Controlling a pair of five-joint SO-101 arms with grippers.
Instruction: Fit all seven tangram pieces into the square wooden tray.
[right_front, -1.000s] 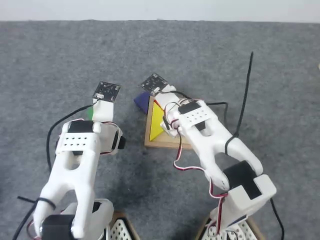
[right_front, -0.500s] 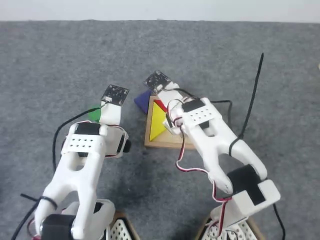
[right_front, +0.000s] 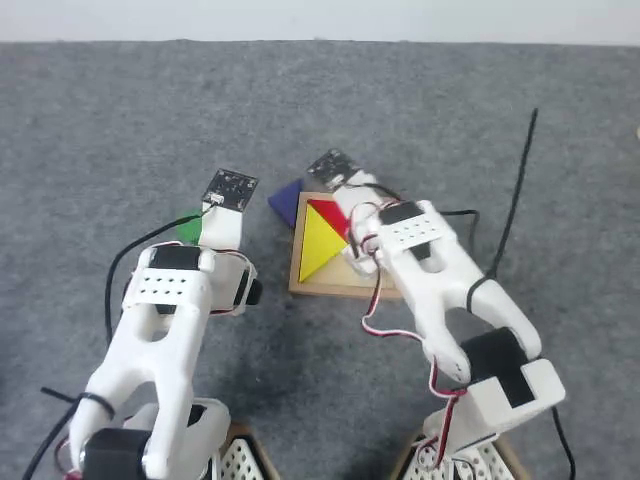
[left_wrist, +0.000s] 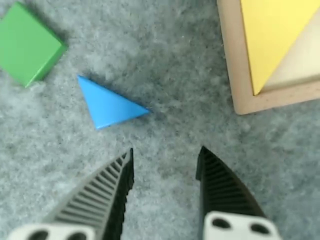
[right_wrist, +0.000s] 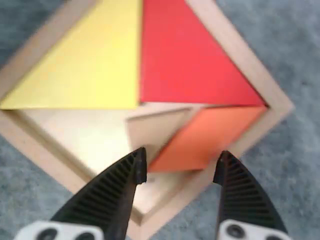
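Three of the seven pieces are judged placed, so the task is a little under half done.

Grey worktop (right_front: 100, 120): carries the tray, the loose pieces and both arms.

Square wooden tray (right_front: 335, 289): lies near the middle of the worktop, under the right arm. Part of its floor is bare.

Right gripper (right_wrist: 182, 151): hangs over the tray above the orange piece, jaws spread and pinching nothing.

Left gripper (left_wrist: 166, 150): hangs over bare worktop between the blue triangle and the tray's rim, jaws spread and empty.

Yellow triangle (right_wrist: 95, 65): a large piece seated in the tray, one edge flush against the red triangle.

Red triangle (right_wrist: 185, 55): a large piece seated in the tray, beside the yellow one.

Orange piece (right_wrist: 205, 135): lies inside the tray in a corner, touching the red triangle. Whether it sits fully flat cannot be told.

Dark blue piece (right_front: 286, 200): on the worktop, just beside the tray's outer edge.

Green square (left_wrist: 27, 42): on the worktop, well apart from the tray.

Blue triangle (left_wrist: 107, 105): small, on the worktop between the green square and the tray.

By this count, four pieces are left to fit.
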